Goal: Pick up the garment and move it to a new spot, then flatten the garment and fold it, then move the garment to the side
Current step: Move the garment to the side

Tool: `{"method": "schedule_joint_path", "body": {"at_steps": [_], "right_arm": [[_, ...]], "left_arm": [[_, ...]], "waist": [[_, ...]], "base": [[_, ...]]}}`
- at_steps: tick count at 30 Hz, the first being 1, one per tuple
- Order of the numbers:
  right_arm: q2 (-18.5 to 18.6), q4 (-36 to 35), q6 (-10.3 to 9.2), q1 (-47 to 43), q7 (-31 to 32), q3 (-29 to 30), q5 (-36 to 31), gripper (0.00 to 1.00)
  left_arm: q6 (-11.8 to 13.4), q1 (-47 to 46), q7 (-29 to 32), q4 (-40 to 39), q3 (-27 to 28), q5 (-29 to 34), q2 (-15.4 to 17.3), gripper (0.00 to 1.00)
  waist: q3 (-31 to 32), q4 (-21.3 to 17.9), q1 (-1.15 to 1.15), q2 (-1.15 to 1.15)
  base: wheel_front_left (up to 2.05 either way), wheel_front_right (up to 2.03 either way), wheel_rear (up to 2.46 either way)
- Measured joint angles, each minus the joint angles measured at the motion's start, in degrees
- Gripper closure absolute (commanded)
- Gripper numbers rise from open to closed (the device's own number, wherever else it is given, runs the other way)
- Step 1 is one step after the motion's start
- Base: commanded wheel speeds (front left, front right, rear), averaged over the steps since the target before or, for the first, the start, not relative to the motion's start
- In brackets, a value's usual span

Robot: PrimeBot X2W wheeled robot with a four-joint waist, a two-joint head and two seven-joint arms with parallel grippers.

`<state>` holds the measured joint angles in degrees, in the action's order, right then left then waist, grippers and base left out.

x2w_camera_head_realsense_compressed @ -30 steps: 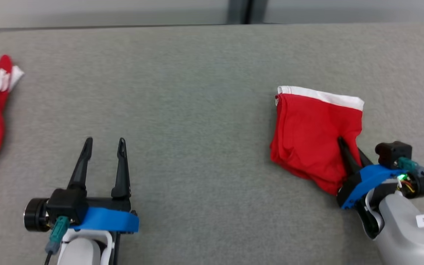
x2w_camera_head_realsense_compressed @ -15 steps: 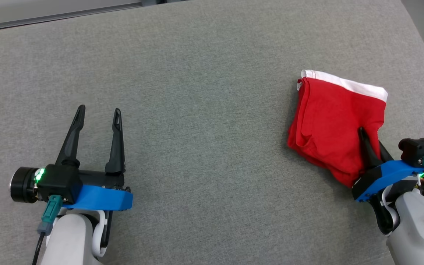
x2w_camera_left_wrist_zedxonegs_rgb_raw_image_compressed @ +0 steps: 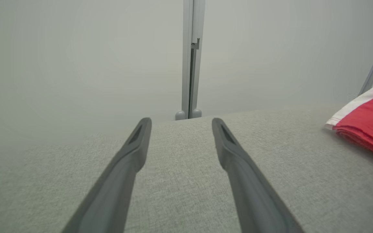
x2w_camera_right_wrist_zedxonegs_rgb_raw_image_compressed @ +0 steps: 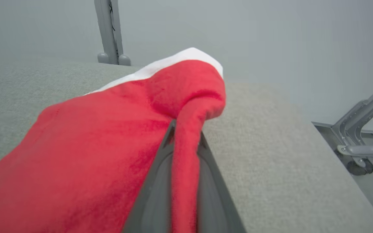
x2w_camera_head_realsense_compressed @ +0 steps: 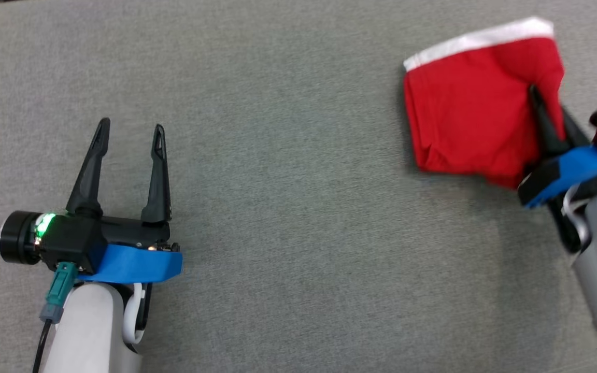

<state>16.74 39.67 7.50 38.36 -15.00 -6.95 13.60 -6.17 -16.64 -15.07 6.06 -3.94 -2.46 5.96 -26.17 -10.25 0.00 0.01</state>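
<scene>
L: my left hand — fingers apart, empty, well left of the garment | garment: folded, resting on the tabletop | R: my right hand clamped on the garment's right fold | risk: dragging by one thin pinch could undo folds — or slip

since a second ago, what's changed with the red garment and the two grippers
The right gripper, shut on the red garment, has carried it forward and rightward, away from the left gripper; the garment turned, so its white band now tilts up toward the right. The head view itself shifted too. Unchanged: that grip, and the left gripper open and empty over the grey table.
</scene>
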Motion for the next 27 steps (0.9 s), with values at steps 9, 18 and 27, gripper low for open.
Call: {"method": "schedule_joint_path", "body": {"at_steps": [9,18,27], "right_arm": [[9.37,4.59,0.0,15.71,4.67,-5.04,-1.44,1.0],[20.25,11.82,0.0,24.26,8.61,-7.46,-0.2,1.0],[22.17,16.89,0.0,30.55,9.45,-9.58,-0.1,1.0]], "left_arm": [[0.07,-2.49,0.0,-3.68,-0.2,0.1,0.33,0.0],[0.07,-5.0,0.0,-7.38,-0.82,0.53,0.22,0.0],[0.15,-5.52,-0.16,-10.12,-0.79,0.89,0.8,0.0]], "waist": [[-6.29,3.7,0.01,0.01],[-12.68,6.38,0.01,0.01],[-15.39,6.46,-0.01,-0.01]], "base": [[0.0,0.0,0.0],[0.0,0.0,0.0],[0.0,0.0,0.0]]}}
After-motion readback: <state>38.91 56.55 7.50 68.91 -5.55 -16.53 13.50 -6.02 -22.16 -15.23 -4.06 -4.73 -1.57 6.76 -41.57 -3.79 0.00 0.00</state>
